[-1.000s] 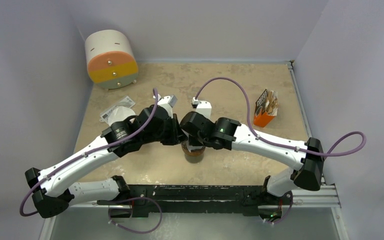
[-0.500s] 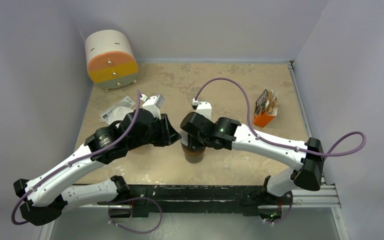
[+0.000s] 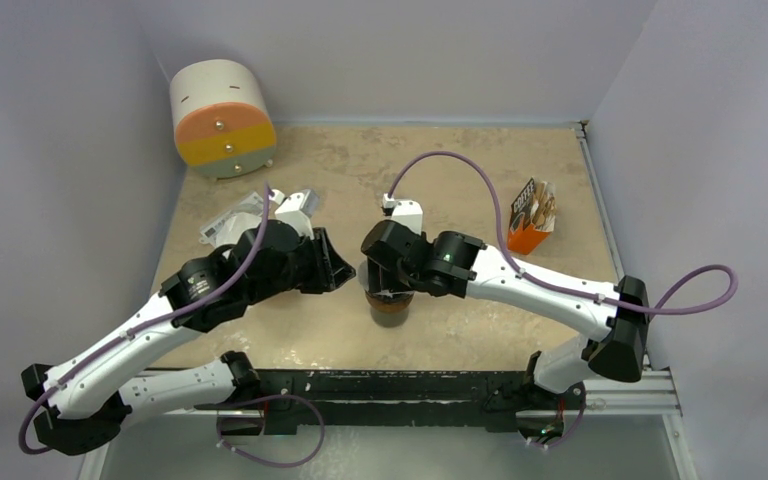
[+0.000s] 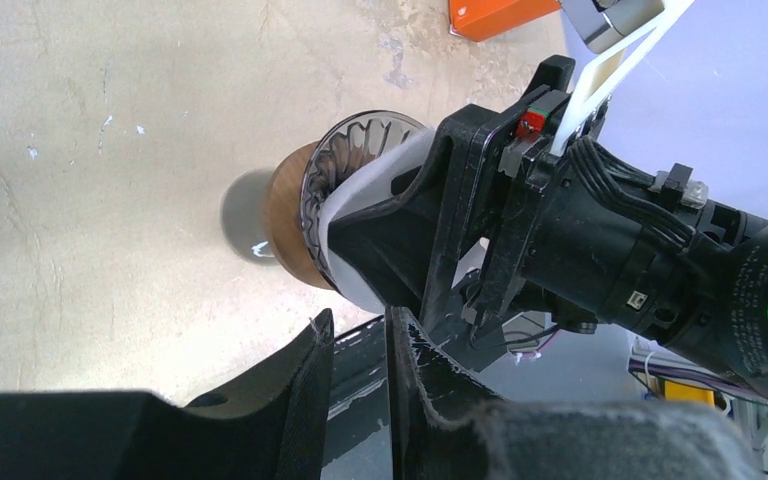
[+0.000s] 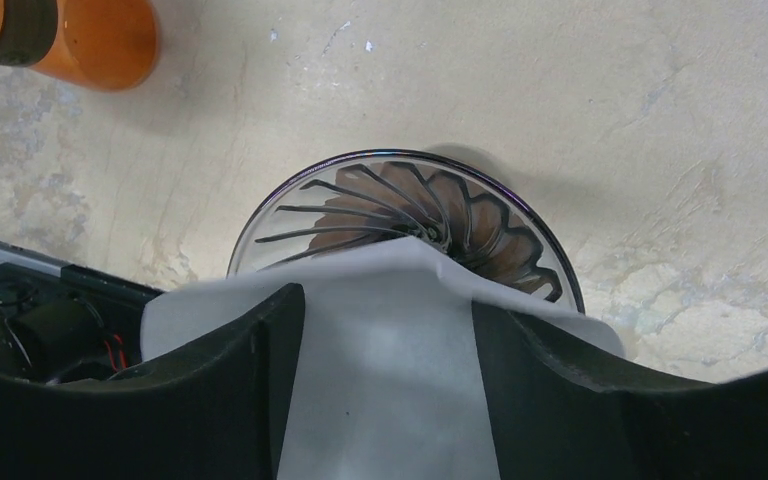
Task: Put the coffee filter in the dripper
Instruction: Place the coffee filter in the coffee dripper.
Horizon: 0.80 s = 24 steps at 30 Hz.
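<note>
- Dripper (image 5: 410,205): a clear glass cone with swirling ribs and a brown wooden collar. It stands upright on the table (image 3: 460,170), near the front middle.
- Coffee filter (image 5: 380,350): white paper, lying over the near half of the dripper's mouth, with its edge reaching the cone's centre.

Both arms are made of white tubes with chunky black joints. The left arm (image 3: 150,335) shows at the lower left of the top view, the right arm (image 3: 540,285) at the lower right. A thin purple cable (image 3: 450,157) loops along each one. Both are bolted to a black rail (image 3: 390,385) along the bottom edge. A little green light (image 3: 444,258) glows on the right arm. The left tool (image 4: 360,320) and right tool (image 5: 385,305) have smooth black fingers. A small red part (image 4: 532,121) and bundled black wires (image 4: 610,170) show behind the right tool.
</note>
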### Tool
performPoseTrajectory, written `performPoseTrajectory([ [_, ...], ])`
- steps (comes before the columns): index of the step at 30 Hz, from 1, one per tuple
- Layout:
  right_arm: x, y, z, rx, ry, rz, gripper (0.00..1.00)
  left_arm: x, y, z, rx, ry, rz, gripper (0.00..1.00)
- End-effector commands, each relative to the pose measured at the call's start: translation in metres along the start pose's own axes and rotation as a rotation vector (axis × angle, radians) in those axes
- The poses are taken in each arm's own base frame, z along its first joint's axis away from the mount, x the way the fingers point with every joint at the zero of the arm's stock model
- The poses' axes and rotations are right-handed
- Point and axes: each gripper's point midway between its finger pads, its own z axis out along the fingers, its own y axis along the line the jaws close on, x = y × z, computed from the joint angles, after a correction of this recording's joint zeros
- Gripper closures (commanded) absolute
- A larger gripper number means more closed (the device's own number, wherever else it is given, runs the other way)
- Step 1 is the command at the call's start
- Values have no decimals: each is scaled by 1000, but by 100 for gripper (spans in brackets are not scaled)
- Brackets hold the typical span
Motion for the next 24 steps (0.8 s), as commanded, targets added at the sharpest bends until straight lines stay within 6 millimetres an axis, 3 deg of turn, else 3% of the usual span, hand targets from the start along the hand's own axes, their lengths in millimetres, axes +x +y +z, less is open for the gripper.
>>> performPoseTrajectory([
  [1, -6, 1, -7, 6, -1, -4, 40, -4, 6, -3, -9, -26, 28, 76],
  [7, -12, 2, -9, 19, -9, -18, 74, -3, 7, -2, -10, -26, 31, 76],
  [13, -12, 0, -2, 53, -4, -39, 100, -3, 8, -2, -11, -27, 37, 77],
  [24, 3, -3, 15, 77, 35, -50, 100, -3, 13, -4, -32, -32, 50, 77],
])
